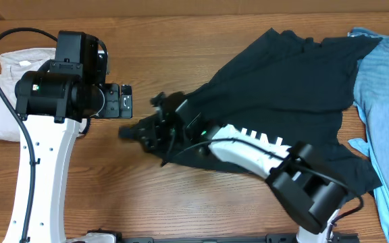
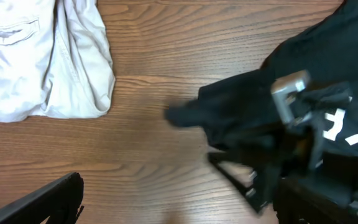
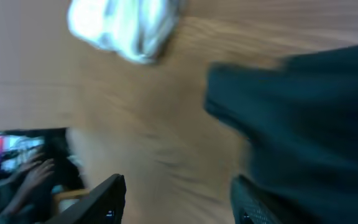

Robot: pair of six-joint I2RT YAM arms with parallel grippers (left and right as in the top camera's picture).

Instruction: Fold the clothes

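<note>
One black T-shirt (image 1: 282, 81) on the wooden bench (image 1: 181, 40), unfolded. Lies loose and rumpled, wide at its far side and narrowing to a bunched point at its left end. Shows part of its white lettering (image 1: 265, 140) near its front edge, mostly under the white right arm (image 1: 248, 152).

Right fingers (image 1: 137, 131) at that left point of the T-shirt, low over the wood. Stand apart in the blurred right wrist view, with bare bench between them and black cloth heaped over the one on the picture's right. Cannot tell about any snag of cloth on that finger. Seen from the left wrist view, a tongue of black cloth poking out past the right fingers onto the wood.

Left fingers (image 1: 127, 101) just left of the T-shirt's point, apart from the cloth. Spread wide, holding nothing, with both dark fingers visible at the bottom corners of the left wrist view.

Pale beige trousers (image 1: 12, 94) well left of the T-shirt, bunched, partly under the left arm (image 1: 46, 155). Light-blue jeans (image 1: 387, 101) against the T-shirt's right side, touching or overlapping it there.
</note>
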